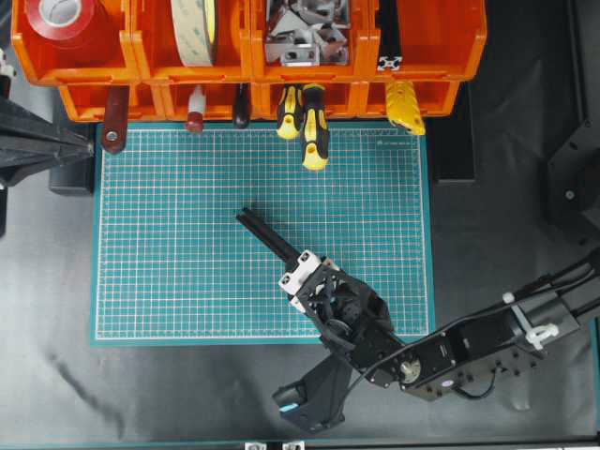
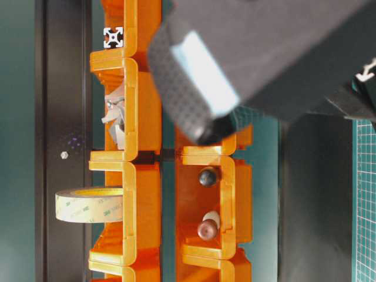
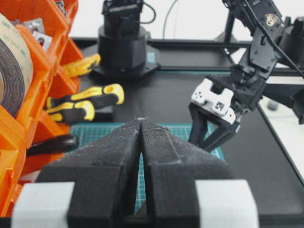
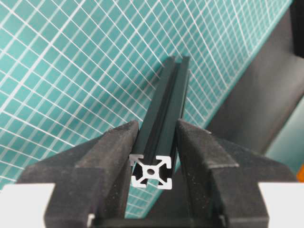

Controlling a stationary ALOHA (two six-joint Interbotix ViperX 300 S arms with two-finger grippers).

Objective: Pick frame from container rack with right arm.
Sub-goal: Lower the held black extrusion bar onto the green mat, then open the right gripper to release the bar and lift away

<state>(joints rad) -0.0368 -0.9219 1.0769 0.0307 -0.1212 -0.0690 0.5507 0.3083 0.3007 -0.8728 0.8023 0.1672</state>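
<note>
My right gripper [image 4: 156, 127] is shut on the frame [image 4: 166, 99], a slim black slotted bar whose square silver end faces the wrist camera. From overhead the frame [image 1: 259, 228] sticks out up and to the left of the right gripper [image 1: 284, 247], over the middle of the green mat. The orange container rack [image 1: 370, 58] runs along the mat's far edge, and another black bar [image 1: 389, 37] lies in its upper right bin. My left gripper [image 3: 141, 120] is shut and holds nothing. It sits at the left edge, beside the rack.
Yellow-and-black screwdrivers [image 1: 314, 127] and other tool handles [image 1: 195, 112] jut from the lower bins over the green mat [image 1: 187, 244]. Tape rolls [image 1: 197, 28] and metal brackets [image 1: 305, 33] fill the upper bins. The right arm's body [image 1: 441, 356] lies over the table's near right.
</note>
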